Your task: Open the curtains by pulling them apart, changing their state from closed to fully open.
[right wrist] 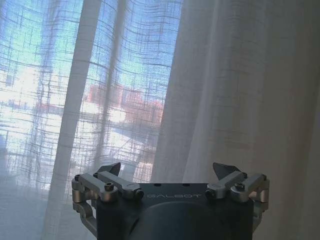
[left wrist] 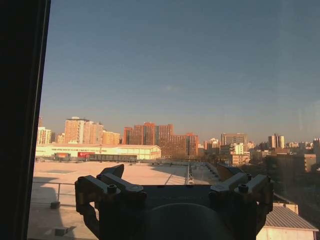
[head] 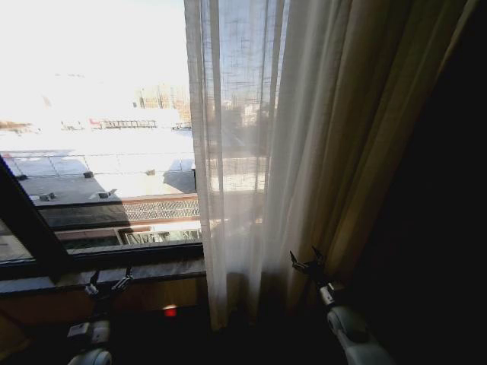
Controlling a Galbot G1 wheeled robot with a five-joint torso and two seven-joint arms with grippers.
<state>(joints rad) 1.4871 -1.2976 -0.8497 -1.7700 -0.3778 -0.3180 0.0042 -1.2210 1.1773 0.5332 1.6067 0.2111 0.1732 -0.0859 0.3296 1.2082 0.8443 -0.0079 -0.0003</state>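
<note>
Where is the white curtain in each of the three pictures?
Head view: the curtain hangs right of middle, from the top down to the floor, with bare window to its left.
Left wrist view: not in it; city and sky through the glass.
Right wrist view: the curtain hangs across the picture behind the open right end effector.
Shared landmark: the right end effector before the curtain.

The left gripper (left wrist: pixel 170 175) has its fingers (left wrist: pixel 112 186) spread wide, nothing between them. Beyond it lies window glass, with a flat roof (left wrist: pixel 125 175), distant buildings (left wrist: pixel 150 135) and sky.
</note>
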